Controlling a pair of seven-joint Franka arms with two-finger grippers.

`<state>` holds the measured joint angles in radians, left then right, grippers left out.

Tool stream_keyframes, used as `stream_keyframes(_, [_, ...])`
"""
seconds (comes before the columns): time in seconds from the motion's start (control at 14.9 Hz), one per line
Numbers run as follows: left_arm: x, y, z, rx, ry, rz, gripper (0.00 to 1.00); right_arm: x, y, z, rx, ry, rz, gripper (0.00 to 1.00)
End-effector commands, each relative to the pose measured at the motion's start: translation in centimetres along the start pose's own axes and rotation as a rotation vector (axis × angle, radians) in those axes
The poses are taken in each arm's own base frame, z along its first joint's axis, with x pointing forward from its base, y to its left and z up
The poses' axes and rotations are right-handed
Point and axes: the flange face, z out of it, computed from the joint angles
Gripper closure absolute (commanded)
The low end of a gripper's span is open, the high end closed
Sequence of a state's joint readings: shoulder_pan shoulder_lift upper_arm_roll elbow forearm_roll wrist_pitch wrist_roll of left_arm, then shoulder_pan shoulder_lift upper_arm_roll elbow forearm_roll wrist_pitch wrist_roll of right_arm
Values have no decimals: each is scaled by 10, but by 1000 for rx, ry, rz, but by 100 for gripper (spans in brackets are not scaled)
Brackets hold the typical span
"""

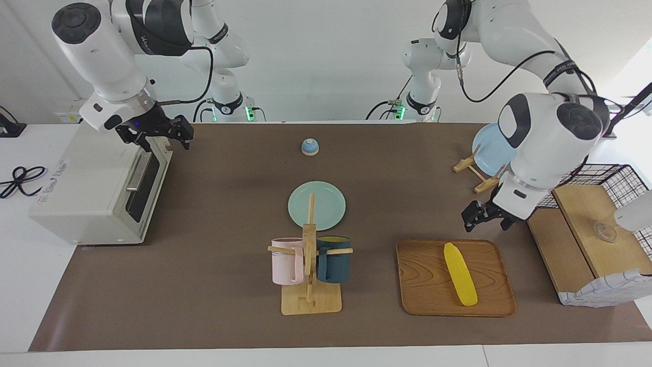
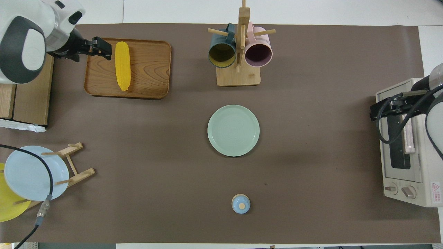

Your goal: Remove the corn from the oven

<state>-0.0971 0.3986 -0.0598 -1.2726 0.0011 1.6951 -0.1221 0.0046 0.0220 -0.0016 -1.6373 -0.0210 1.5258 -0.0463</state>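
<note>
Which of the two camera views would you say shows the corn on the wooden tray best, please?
The overhead view: the corn lies crosswise on the wooden tray, its whole tapered cob unobstructed and seen almost straight down. The facing view also shows the corn whole, but aslant and from a lower angle.

White arms, black joints, cables, seemingly black end effectors.
</note>
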Motion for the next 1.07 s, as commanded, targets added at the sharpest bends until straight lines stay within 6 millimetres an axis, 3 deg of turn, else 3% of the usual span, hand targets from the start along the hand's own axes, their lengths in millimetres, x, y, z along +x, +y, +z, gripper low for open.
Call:
stream_keyframes(0.0, [-44, -11, -44, 24, -57, -22, 0, -3, 0, -4, 23, 18, 30, 0])
stream_keyframes(0.13, [-71, -21, -68, 33, -86, -37, 0, -3, 1, -4, 23, 24, 29, 0])
stream_keyframes(0.27, [-99, -22, -79, 38, -97, -46, 0, -1, -2, -6, 22, 33, 24, 0])
stream_keyframes(0.54, [-145, -23, -80, 48, -120, -59, 0, -1, -4, -8, 20, 38, 21, 0])
stream_keyframes(0.67, [-150, -20, -73, 47, -117, -48, 0, -1, -5, -7, 19, 35, 20, 0])
stream_keyframes(1.0, [-135, -17, -73, 17, -44, -42, 0, -1, -2, -7, 20, 33, 23, 0])
